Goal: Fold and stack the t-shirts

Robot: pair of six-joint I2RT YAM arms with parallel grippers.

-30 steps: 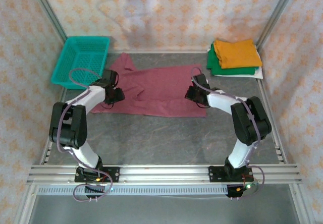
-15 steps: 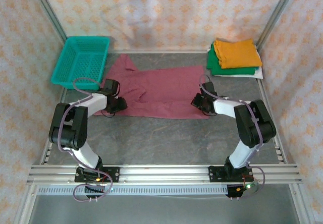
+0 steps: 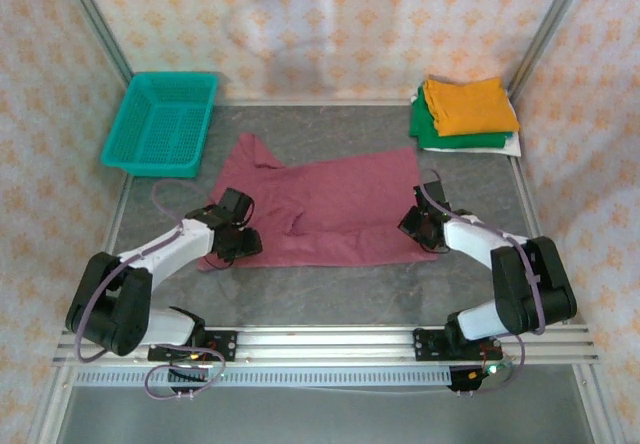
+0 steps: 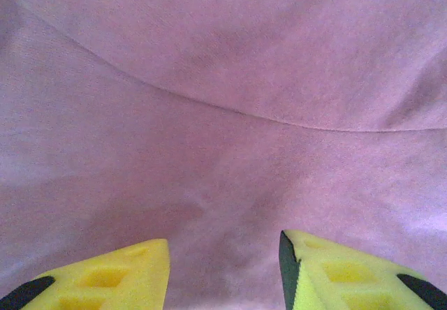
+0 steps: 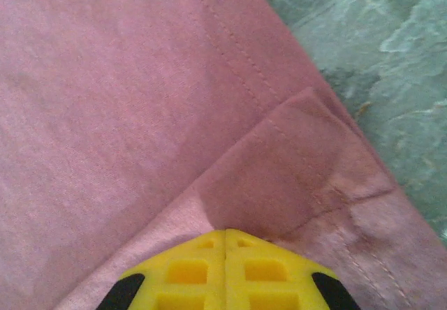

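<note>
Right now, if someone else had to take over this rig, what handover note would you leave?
Left pincer: jaws apart over the maroon t-shirt, left edge; hold unclear.
Right pincer: shut, resting on its right corner.
Shirt lies spread, rumpled, on the table; orange tee, green tee, white tee folded in a stack, far right corner.
Done: three folded. To do: fold the maroon one, stack it.

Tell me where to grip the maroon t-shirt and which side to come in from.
Probably best to grip the maroon t-shirt at its near corners, coming in low from the near edge of the table. It lies mostly flat and wide, so only its thin outer edge offers fingers anything to pinch. The right gripper is shut, resting on cloth by the right near corner, where the hem is doubled over.
</note>
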